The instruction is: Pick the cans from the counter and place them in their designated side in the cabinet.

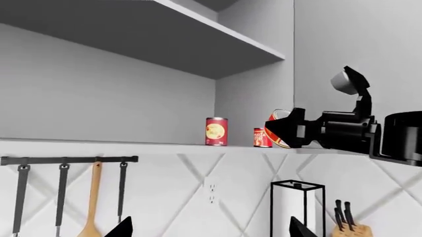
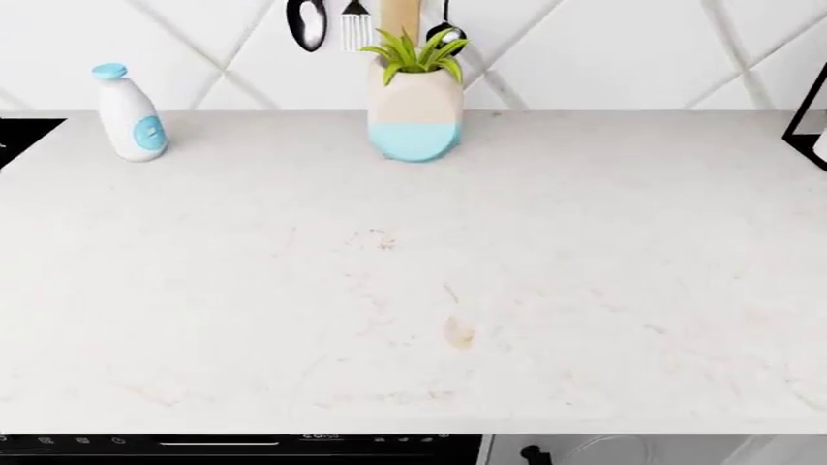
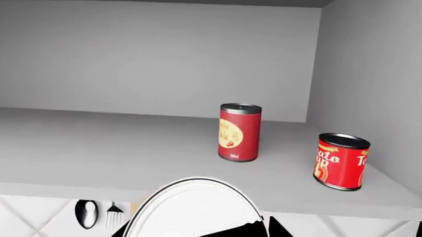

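Observation:
In the right wrist view a tall red can with a yellow label [image 3: 239, 132] and a squat red-and-white can [image 3: 341, 161] stand upright on the grey cabinet shelf [image 3: 99, 158], toward its right wall. My right gripper [image 3: 197, 231] is shut on a third can [image 3: 194, 210], whose pale round end fills the space between the fingers, just in front of the shelf edge. The left wrist view shows that held can [image 1: 278, 126] tilted in the right gripper [image 1: 290, 132], beside the squat can [image 1: 261, 138] and the tall can [image 1: 216, 131]. My left gripper [image 1: 211, 232] is open with nothing in it, below the shelf. No can stands on the counter [image 2: 413, 291].
On the counter stand a white bottle with a blue cap [image 2: 130, 111] and a potted plant [image 2: 413, 107]. Below the cabinet hang utensils on a black rail [image 1: 66, 159]. A black wire rack [image 1: 297, 207] and a knife block [image 1: 349, 228] stand by the tiled wall. An upper shelf [image 1: 165, 34] is above.

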Controlling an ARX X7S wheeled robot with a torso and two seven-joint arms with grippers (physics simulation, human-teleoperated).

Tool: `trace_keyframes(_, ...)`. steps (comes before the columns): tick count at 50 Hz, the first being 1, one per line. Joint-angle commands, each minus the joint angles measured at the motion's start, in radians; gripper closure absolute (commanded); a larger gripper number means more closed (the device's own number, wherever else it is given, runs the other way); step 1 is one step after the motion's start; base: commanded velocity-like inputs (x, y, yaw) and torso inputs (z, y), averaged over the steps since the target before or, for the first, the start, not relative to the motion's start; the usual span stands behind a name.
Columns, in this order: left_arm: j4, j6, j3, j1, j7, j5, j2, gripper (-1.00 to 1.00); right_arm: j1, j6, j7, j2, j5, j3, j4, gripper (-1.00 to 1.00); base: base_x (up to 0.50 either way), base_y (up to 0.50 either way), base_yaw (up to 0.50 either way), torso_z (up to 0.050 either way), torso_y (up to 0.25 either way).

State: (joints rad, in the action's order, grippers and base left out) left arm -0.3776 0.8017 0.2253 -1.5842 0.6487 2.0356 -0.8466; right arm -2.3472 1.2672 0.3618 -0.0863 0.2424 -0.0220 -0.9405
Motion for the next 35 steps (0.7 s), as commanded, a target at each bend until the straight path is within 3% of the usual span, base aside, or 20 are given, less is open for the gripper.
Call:
trace_keyframes(1, 0.003, 0.002, 0.005, -0.010, 0.003, 0.004, 0.000, -1.00, -0.009, -0.005, 0.009, -0.001, -0.002, -0.007, 0.008, 1.00, 0.17, -0.11, 0.00, 0.000, 0.000)
trace_keyframes(35, -0.008, -0.005, -0.001, -0.004, 0.005, 0.009, -0.011, -1.00, -0.009, -0.005, 0.009, -0.001, -0.002, -0.007, 0.008, 1.00, 0.15, -0.03, 0.00, 0.000, 0.001)
